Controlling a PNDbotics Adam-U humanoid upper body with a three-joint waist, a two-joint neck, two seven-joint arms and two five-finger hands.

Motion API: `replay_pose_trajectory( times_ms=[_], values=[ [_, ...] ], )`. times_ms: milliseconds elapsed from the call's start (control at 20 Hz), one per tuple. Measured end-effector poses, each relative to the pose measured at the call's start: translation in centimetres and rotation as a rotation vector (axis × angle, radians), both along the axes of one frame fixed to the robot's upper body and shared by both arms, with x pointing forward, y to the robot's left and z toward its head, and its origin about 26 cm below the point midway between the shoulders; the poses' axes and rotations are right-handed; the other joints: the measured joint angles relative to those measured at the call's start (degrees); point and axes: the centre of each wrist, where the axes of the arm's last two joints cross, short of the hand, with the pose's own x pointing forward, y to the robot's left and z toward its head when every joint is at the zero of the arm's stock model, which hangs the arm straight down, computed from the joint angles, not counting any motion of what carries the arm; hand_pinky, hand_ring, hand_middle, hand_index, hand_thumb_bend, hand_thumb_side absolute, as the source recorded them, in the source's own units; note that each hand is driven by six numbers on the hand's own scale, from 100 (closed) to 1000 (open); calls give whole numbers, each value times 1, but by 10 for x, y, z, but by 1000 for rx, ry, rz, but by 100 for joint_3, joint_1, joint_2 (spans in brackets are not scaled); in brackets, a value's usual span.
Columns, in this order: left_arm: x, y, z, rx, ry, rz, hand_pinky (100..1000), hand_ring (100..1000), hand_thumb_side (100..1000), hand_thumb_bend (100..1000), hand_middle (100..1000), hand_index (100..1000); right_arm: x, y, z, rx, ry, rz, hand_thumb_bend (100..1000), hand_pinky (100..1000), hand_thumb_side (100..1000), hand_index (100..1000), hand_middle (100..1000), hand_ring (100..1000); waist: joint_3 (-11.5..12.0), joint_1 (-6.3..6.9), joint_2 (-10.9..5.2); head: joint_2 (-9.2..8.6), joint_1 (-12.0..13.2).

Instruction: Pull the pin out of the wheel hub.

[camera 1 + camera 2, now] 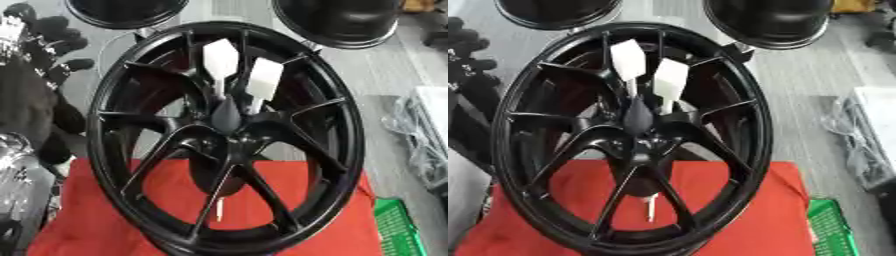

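Note:
A black wheel hub [229, 135] lies face up over a red cloth [105, 220], its spokes facing me. Two white pins with thick blocky heads stick out just above its centre, one on the left [220, 62] and one on the right [263, 80]. A dark cone [227, 114] sits in front of them at the centre. A small white piece [220, 208] shows low between the spokes. My left hand [54, 37] hangs at the upper left, beside the rim and apart from the pins, fingers spread and holding nothing. My right hand is out of sight.
Two black round rims [346, 20] [127, 11] lie on the grey floor behind the hub. A green basket [398, 227] sits at the lower right, with clear plastic wrapping [424, 135] on the right. My silver left arm [17, 170] fills the lower left.

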Motion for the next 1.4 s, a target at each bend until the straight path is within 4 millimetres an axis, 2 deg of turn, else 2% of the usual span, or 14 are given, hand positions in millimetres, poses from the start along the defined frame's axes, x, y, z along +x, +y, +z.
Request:
replay_pose_trajectory(
  times_ms=[400, 650, 850, 1400],
  values=[
    [1, -1, -2, 10, 9, -8, 685, 746, 737, 127, 616, 700, -1, 1, 3, -387, 125, 55, 100, 796, 211, 756, 687, 711, 117, -42, 0, 0, -105],
    [0, -1, -2, 23, 11, -11, 685, 746, 736, 127, 616, 700, 4, 19, 0, -548, 204, 116, 100, 796, 220, 756, 686, 712, 99, -57, -2, 4, -138],
    [0, -1, -2, 26, 12, -10, 685, 746, 737, 128, 616, 700, 13, 29, 2, -609, 232, 152, 100, 796, 218, 756, 686, 711, 49, -72, -13, 55, -103],
    [0, -1, -3, 27, 14, -10, 685, 747, 740, 128, 617, 700, 26, 41, 2, -663, 233, 215, 100, 806, 233, 777, 713, 735, 24, -71, -43, 99, -86]
  ],
)
